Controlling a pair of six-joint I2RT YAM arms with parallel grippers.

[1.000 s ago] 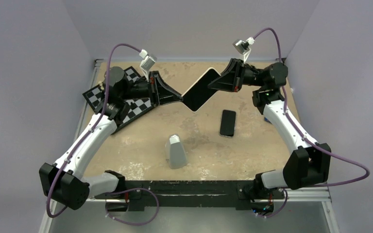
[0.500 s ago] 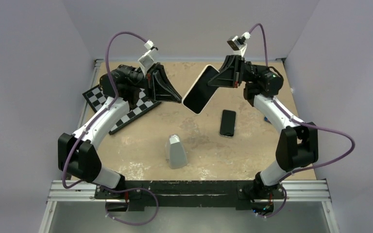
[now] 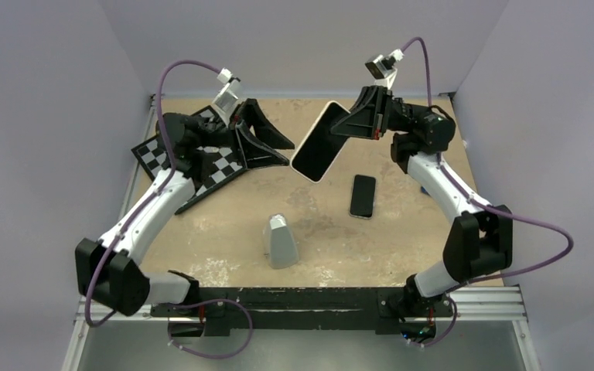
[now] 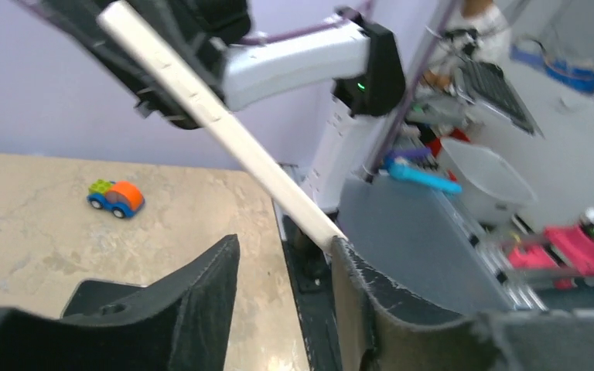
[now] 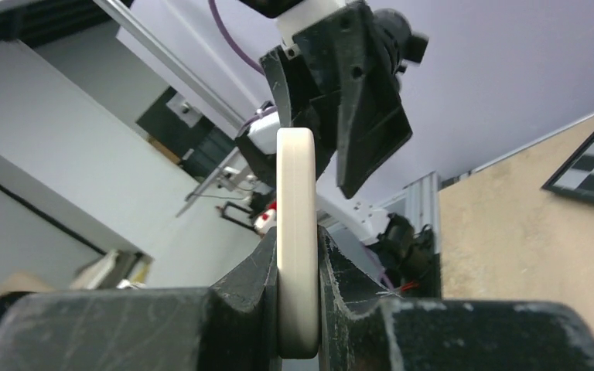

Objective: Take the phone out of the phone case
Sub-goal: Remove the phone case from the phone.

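Observation:
The phone [image 3: 318, 144] shows a glossy black screen framed by the whitish rim of the phone case [image 5: 295, 178]. It hangs tilted above the back of the table. My right gripper [image 3: 349, 122] is shut on its upper right end, and the pale edge sits pinched between the right gripper's [image 5: 297, 236] jaws. My left gripper [image 3: 289, 153] stands open just left of the lower corner, gripping nothing. In the left wrist view the case's edge [image 4: 224, 127] runs diagonally down to the tip of the right-hand finger [image 4: 348, 263] of my left gripper [image 4: 285, 241].
A second black phone [image 3: 363, 195] lies flat on the table right of centre. A grey tapered block [image 3: 281, 240] stands in the middle front. A checkerboard [image 3: 228, 164] lies under the left arm. A small toy car [image 4: 116, 198] sits near the right edge.
My left gripper, shut at the phone's lower corner a second ago, has opened and let go. The right gripper has lifted the cased phone slightly and still holds it.

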